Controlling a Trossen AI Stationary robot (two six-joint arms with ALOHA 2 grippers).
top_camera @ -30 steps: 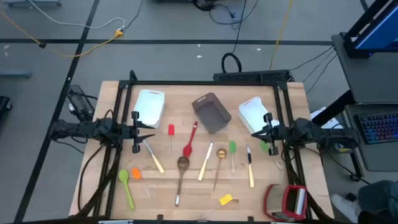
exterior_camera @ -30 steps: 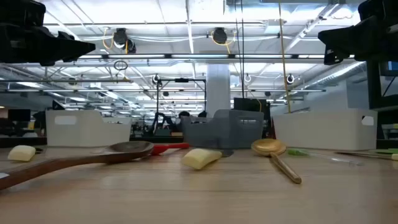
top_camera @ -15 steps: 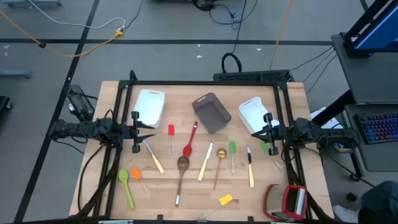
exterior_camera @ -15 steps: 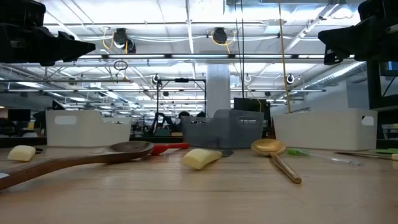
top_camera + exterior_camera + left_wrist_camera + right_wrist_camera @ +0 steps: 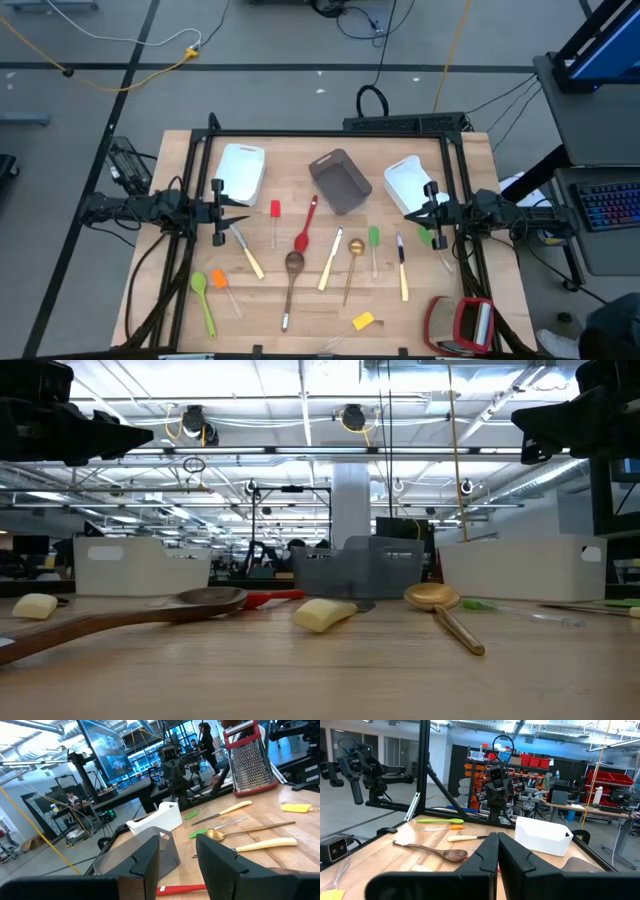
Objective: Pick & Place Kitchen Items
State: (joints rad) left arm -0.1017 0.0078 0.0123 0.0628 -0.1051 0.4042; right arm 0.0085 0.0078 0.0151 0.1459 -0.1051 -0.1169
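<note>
Several slim utensils lie flat on the wooden table in the high view: a red spoon point(image 5: 305, 228), a brown wooden spoon point(image 5: 291, 280), a gold spoon point(image 5: 352, 262), pale-handled knives point(image 5: 329, 260) point(image 5: 245, 252) point(image 5: 402, 270), a green spatula point(image 5: 373, 245), a green spoon point(image 5: 203, 298), an orange utensil point(image 5: 222, 285), a small red spatula point(image 5: 275, 215) and a yellow piece point(image 5: 363, 321). My left gripper point(image 5: 240, 211) point(image 5: 177, 865) hangs open above the table's left part, beside the red spatula. My right gripper point(image 5: 408, 213) point(image 5: 497, 855) hangs shut above the right part, near the green spatula.
Along the far side stand a white bin point(image 5: 241, 172), a grey bin point(image 5: 340, 182) and a second white bin point(image 5: 410, 185). A red-and-silver grater point(image 5: 460, 325) lies at the near right corner. A black frame point(image 5: 330, 133) borders the table.
</note>
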